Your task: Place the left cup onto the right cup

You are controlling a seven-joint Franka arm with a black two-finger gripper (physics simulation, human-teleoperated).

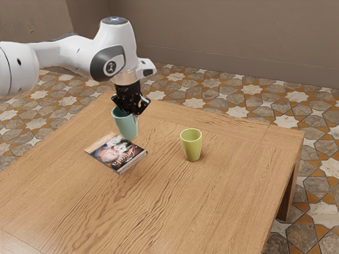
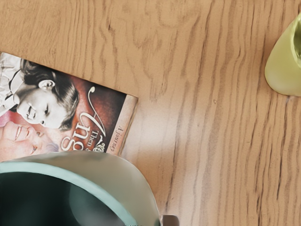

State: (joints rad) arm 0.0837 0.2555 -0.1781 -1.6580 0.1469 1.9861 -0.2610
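A home room: low wooden table (image 1: 212, 201), paperback (image 1: 116, 152), patterned tile floor (image 1: 254, 100).

wooden table (image 1: 212, 201) — a book (image 1: 116, 152) and a green cup (image 1: 190, 144) on it

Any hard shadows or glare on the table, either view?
Exterior view: soft, even light; thin shadow under the book, faint one under the green cup, no glare on the table. Wrist view: a pale sheen on the wood beside the book, no hard-edged shadow near the teal cup.
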